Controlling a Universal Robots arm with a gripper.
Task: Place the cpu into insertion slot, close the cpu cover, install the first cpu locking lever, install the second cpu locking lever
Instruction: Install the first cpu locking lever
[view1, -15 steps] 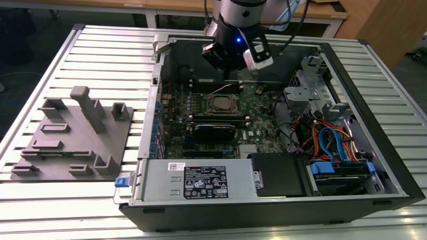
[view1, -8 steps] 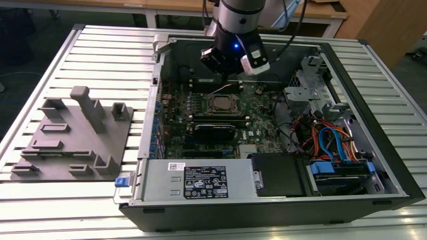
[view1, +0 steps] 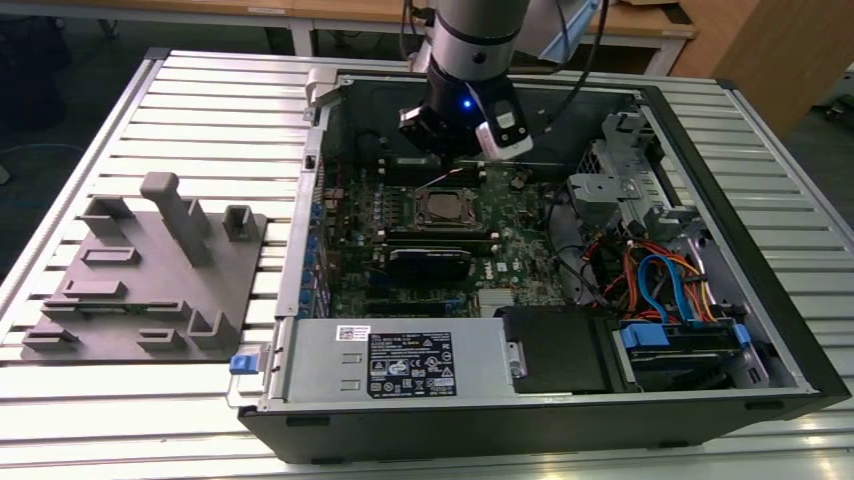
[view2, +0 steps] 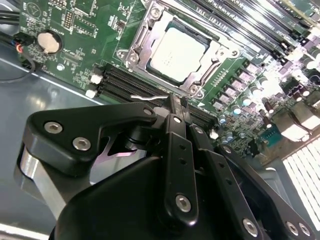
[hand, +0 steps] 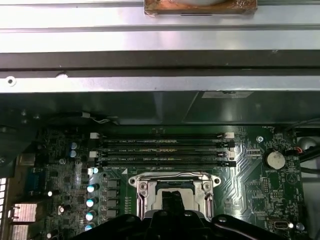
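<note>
While the cpu lies seated, the pincer seemingly touches a lever.

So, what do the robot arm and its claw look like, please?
The arm is a silver-grey tube ending in a black wrist with a small blue light. Black cables run beside it. The claw is built of matte black link bars joined by silver screws.
</note>
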